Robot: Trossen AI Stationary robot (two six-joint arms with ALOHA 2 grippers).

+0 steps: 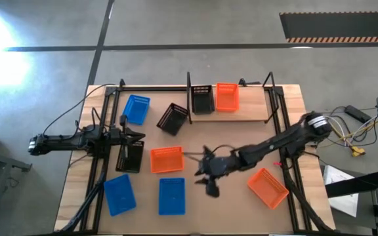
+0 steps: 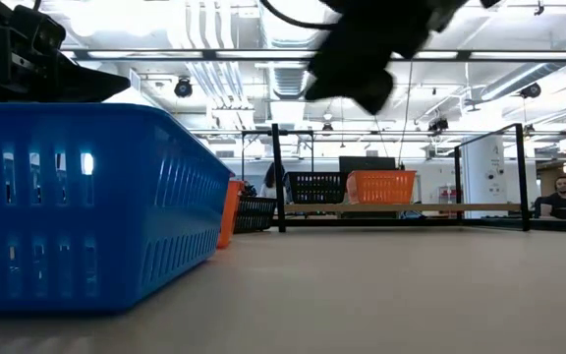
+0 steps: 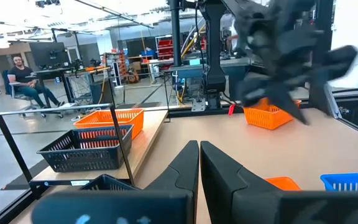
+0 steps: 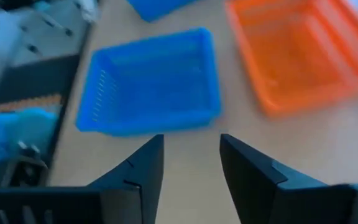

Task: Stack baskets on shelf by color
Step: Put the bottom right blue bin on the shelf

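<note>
On the shelf [image 1: 241,117] at the table's far side, a black basket [image 1: 202,99] and an orange basket [image 1: 226,96] stand side by side on their bottoms. My right gripper [image 1: 202,172] hovers open and empty above the table's middle. It is next to an orange basket [image 1: 167,159] and a blue basket [image 1: 171,196]. In the right wrist view its fingers [image 4: 191,155] point toward that blue basket [image 4: 151,84] and the orange one [image 4: 297,53]. My left gripper [image 3: 199,155] waits shut at the table's left side, beside a black basket [image 1: 130,156].
More baskets lie loose on the table: blue [image 1: 136,109] and black [image 1: 173,118] at the far left, blue [image 1: 119,194] at the near left, orange [image 1: 267,187] at the near right. Black metal frame rails [image 1: 287,151] run along both sides.
</note>
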